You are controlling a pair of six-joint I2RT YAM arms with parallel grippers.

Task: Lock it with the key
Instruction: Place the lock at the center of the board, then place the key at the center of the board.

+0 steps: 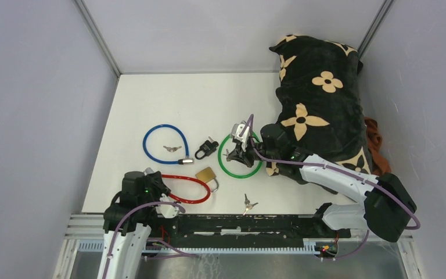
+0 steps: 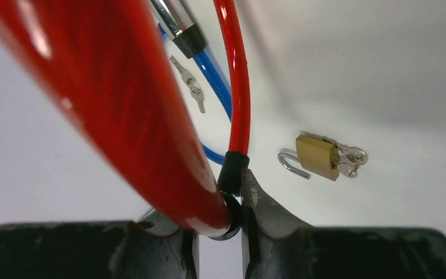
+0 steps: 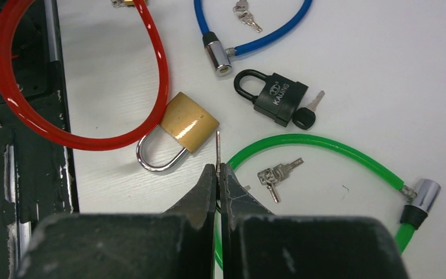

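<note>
Right gripper (image 3: 219,174): jaws clenched flat together on a thin metal blade that sticks out past the tips. We take this for the key (image 3: 218,148), seen edge-on. Pinching it by the head leaves the blade free to enter a keyhole, which we judge is the reason for this hold. The gripper hangs above the near arc of the green cable lock (image 3: 325,148), with a spare bunch of keys (image 3: 276,173) lying inside that loop. The brass padlock (image 3: 189,122) lies near the blade and the black padlock (image 3: 279,99) a little beyond. The blue cable lock (image 3: 267,38) is farther off on the white table (image 3: 383,70). Left gripper (image 2: 220,215): closed on the black collar of the red cable lock (image 2: 122,116) at the table's near edge, well apart from the key. We suppose this grip moves the lock and is about to let it go. The key is not yet in any lock, and we cannot tell which one is intended.
</note>
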